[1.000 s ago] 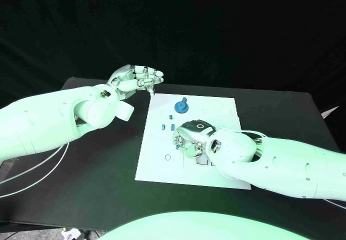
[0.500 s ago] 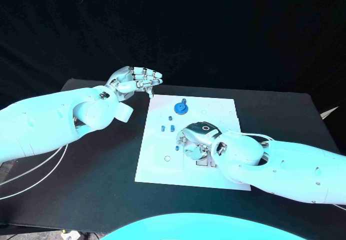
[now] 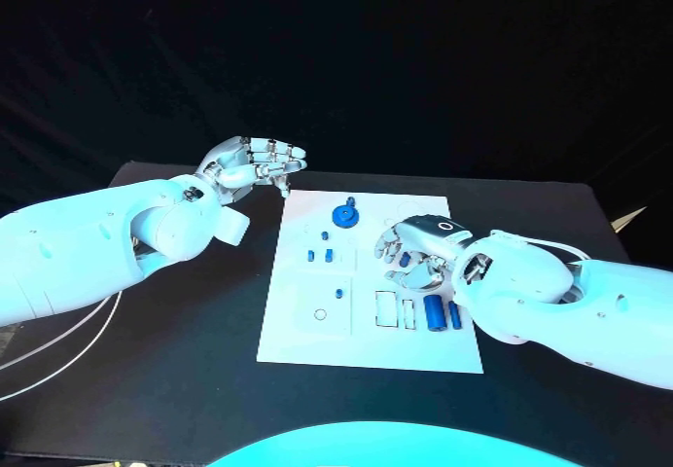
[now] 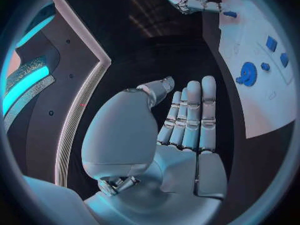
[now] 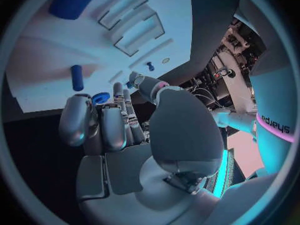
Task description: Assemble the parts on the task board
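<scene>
Since a second ago, the right hand has been lifted off the middle of the task board toward its right edge, uncovering two blue cylinders lying beside the rectangular slots. A small blue part is seen standing on the board by its curled fingers. The left hand is held open beyond the board's far left corner. A blue gear and small pegs are seated; several recesses appear unfilled, so assembly is judged partly done.

Smooth white arms, silver jointed hands, thin cables
</scene>
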